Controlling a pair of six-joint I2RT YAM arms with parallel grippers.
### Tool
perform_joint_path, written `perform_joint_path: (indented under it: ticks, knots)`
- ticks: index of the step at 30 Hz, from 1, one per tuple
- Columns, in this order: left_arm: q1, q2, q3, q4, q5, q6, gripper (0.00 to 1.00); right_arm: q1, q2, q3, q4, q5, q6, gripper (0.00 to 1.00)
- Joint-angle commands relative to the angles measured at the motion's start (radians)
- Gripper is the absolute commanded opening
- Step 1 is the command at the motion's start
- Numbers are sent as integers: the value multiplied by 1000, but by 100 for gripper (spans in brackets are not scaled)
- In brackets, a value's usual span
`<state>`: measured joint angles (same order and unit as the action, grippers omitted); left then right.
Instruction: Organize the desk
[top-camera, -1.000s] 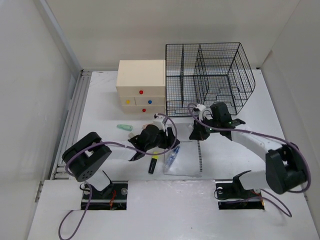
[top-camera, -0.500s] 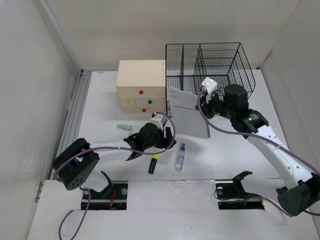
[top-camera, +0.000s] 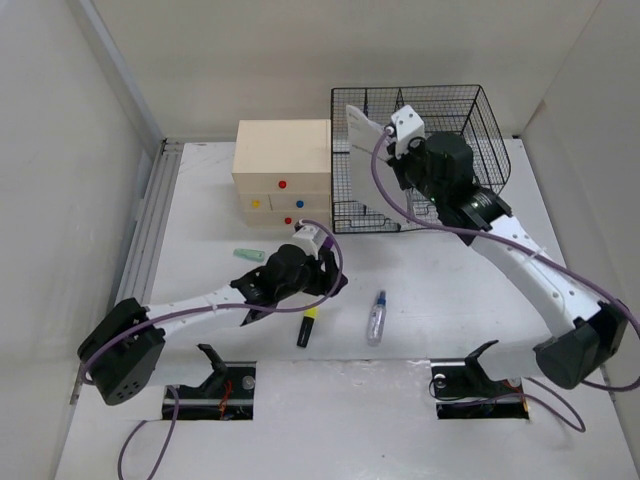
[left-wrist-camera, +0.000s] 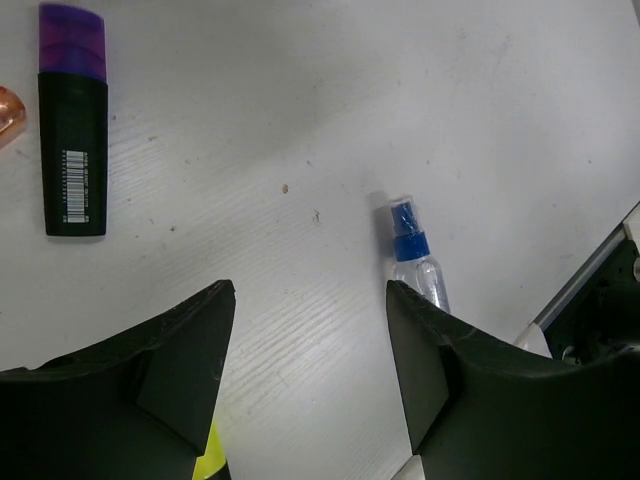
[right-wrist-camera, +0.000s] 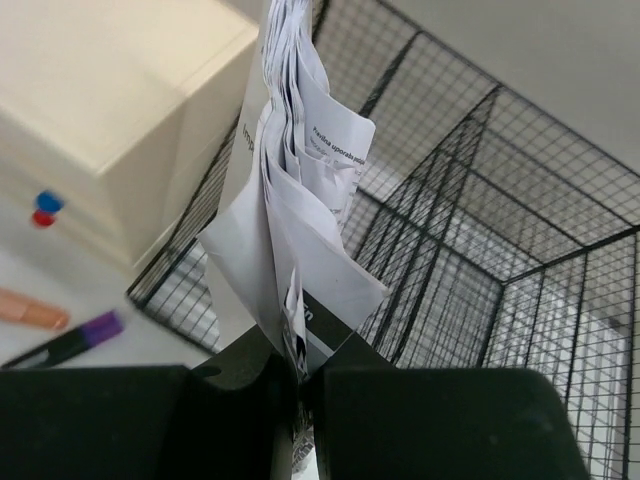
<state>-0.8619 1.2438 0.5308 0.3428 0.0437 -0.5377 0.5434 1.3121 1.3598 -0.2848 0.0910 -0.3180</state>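
White bench (top-camera: 200, 220) runs wide under both my arms, with pale walls on three sides. At its far edge stand one beige drawer box (top-camera: 282, 145) and, just beside it on the right, one black wire basket (top-camera: 480, 110). I count four round knobs on the box front: two red, one yellow and one blue.

My right tool (right-wrist-camera: 295, 365) is clamped on the right edge of one sheaf of papers (right-wrist-camera: 300, 200). The sheaf stands upright with its pages fanned and crumpled. From above it is raised at the basket's left side, next to the drawer box. Whether its lower edge is already inside the wire I cannot tell.

My left tool (left-wrist-camera: 310, 300) hangs low over bare bench with its fingers spread and nothing between them. One clear spray bottle (left-wrist-camera: 415, 260) with a blue cap lies flat just beside the right finger. There are two highlighters, both with black barrels. The yellow highlighter (top-camera: 307, 327) lies near the bench's front edge, left of the bottle. The purple highlighter (left-wrist-camera: 72, 120) lies well off to the left in my wrist view. One small mint-green item (top-camera: 248, 255) lies in front of the drawer box. An orange sliver (left-wrist-camera: 8, 112) shows at the edge of my left wrist view, possibly a separate thing.
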Motion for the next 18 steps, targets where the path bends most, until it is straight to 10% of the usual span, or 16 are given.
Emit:
perform_joint_path:
  ticks: [1,18]
  knots:
    - [3,-55,28,-24,-16,19,59,15,48,103,211,177,13,0]
    - [-15,-178,28,-105,-64,-18,59,59,432,361,685,829,-78,0]
